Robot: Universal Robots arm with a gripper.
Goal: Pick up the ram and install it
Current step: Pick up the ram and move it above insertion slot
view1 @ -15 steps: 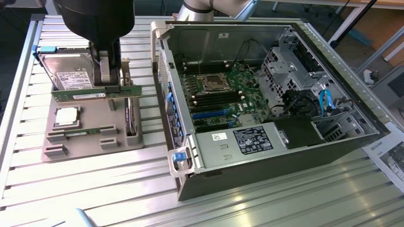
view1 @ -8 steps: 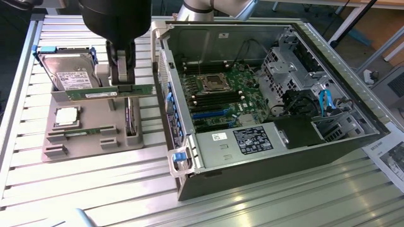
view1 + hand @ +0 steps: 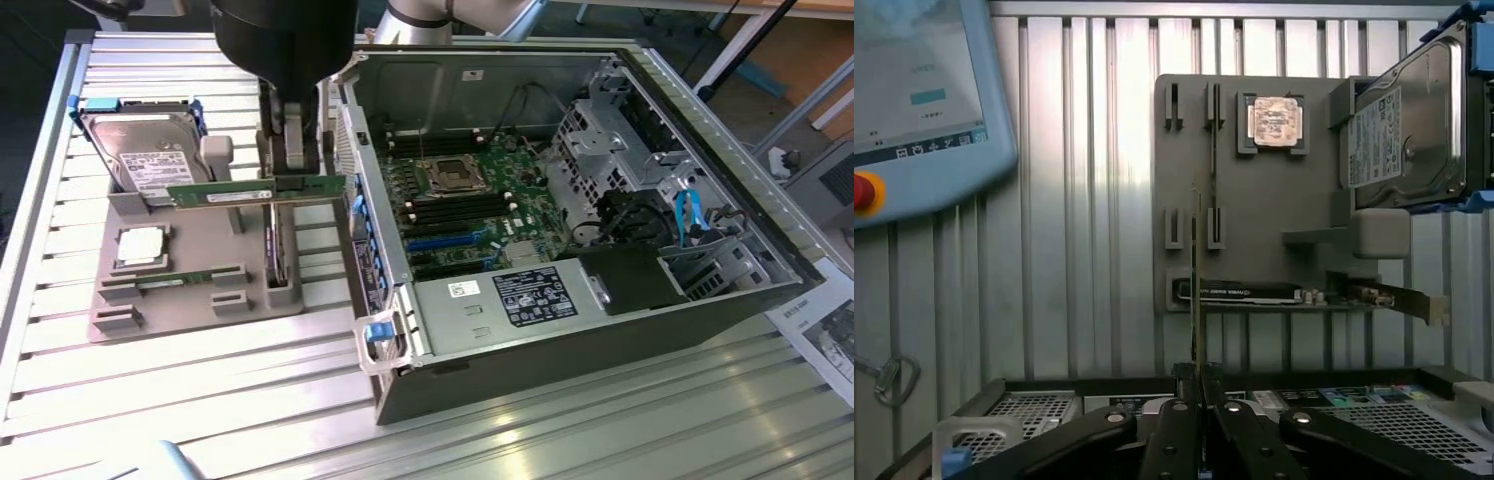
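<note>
My gripper (image 3: pixel 296 172) is clamped on the ram (image 3: pixel 240 194) near one end, holding it level above the grey parts holder (image 3: pixel 194 255) just beside the open computer case (image 3: pixel 467 335), and I judge it light, stiff yet brittle, best pinched across its flat faces, clear of the contact edge.

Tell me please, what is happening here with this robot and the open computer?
The robot arm has its jaws shut on the ram, a thin green stick. It holds the ram level in the air above the grey parts holder, just beside the open computer case. The ram is not yet in the motherboard. A hard drive and a processor chip sit in the holder.
</note>
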